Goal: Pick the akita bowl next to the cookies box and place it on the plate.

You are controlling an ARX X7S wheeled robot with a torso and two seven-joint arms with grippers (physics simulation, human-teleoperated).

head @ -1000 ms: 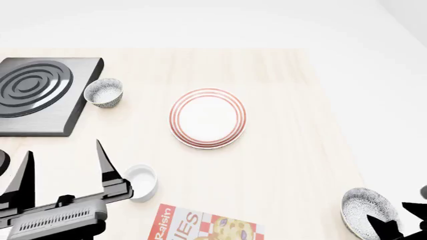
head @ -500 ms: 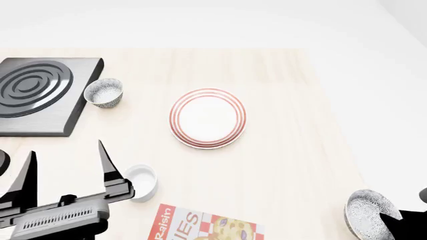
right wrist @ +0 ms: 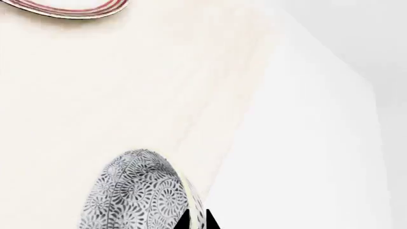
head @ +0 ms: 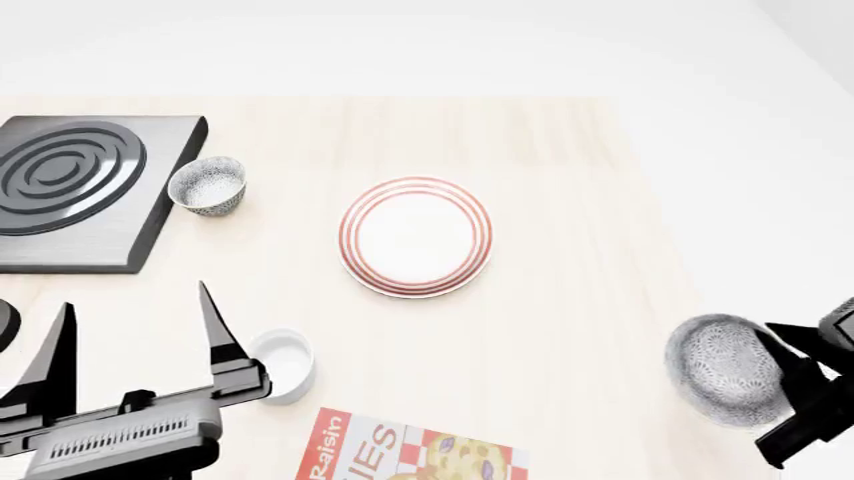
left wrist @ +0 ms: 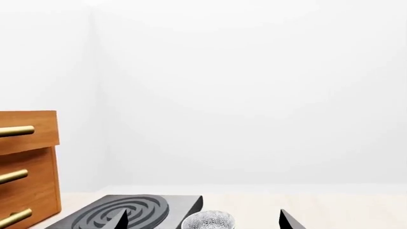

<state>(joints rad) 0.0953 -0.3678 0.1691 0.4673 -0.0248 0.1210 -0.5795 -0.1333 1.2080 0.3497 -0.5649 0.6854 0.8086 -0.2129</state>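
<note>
The akita bowl (head: 725,368), white with a dark speckled pattern, hangs tilted above the table's right edge. My right gripper (head: 785,350) is shut on its rim. In the right wrist view the black fingertips (right wrist: 186,223) pinch the rim of this akita bowl (right wrist: 137,195), and a slice of the plate (right wrist: 70,5) shows far off. The red-ringed plate (head: 415,237) lies at the table's middle. At the near edge, the cookies box (head: 414,452) is partly cut off. My left gripper (head: 134,305) is open and holds nothing, low at the left.
A second speckled bowl (head: 208,185) stands beside a black stove plate (head: 74,180) at the far left. A plain white cup (head: 280,362) sits by my left fingers. The left wrist view shows that bowl (left wrist: 208,222), the stove (left wrist: 127,212) and wooden drawers (left wrist: 25,167).
My right gripper has lifted the akita bowl off the table and tipped it onto its side, moving it up in the head view. The left arm has barely moved.
</note>
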